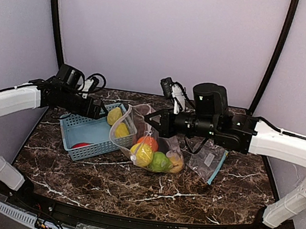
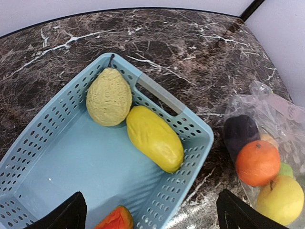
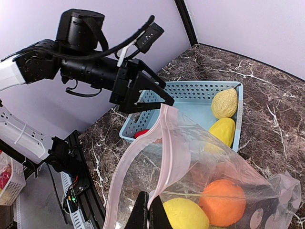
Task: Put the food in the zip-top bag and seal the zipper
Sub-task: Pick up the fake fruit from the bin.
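The clear zip-top bag (image 1: 153, 149) lies mid-table holding an orange (image 1: 147, 142), a yellow fruit (image 1: 142, 155), a green apple (image 1: 159, 162) and a peach (image 1: 176, 163). My right gripper (image 3: 150, 215) is shut on the bag's pink zipper rim (image 3: 167, 143) and holds the mouth up and open. Two yellow lemons (image 2: 108, 97) (image 2: 155, 138) and a red piece (image 2: 113, 220) lie in the light-blue basket (image 2: 62, 167). My left gripper (image 2: 151, 224) is open and empty above the basket. The purple eggplant (image 2: 240, 133) shows inside the bag.
A second flat clear bag with a blue edge (image 1: 210, 161) lies right of the filled bag. The basket (image 1: 89, 134) stands left of centre, next to the bag's mouth. My left gripper (image 3: 143, 93) hovers close above the basket's far side in the right wrist view.
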`<action>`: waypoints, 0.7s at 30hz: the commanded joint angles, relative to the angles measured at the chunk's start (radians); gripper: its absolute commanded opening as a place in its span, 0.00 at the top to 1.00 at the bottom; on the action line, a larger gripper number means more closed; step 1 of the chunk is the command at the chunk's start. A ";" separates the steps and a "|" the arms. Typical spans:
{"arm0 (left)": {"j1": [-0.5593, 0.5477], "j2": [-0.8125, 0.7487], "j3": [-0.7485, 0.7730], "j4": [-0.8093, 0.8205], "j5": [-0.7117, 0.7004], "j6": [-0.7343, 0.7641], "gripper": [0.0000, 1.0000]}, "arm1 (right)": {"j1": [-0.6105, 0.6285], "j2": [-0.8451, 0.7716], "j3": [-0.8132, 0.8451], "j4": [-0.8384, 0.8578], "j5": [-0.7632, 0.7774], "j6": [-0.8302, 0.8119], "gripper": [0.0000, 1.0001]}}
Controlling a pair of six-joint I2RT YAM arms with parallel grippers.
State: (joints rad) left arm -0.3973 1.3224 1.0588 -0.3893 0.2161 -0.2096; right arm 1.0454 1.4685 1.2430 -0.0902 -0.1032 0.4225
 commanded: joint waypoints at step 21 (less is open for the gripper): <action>0.064 0.496 0.235 0.155 -0.040 0.081 0.06 | 0.002 -0.030 -0.007 0.031 0.024 -0.006 1.00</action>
State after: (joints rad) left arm -0.3340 1.7927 1.2465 -0.2485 0.1753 -0.1482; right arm 1.0454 1.4654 1.2430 -0.0914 -0.0875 0.4229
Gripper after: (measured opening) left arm 0.933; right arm 0.006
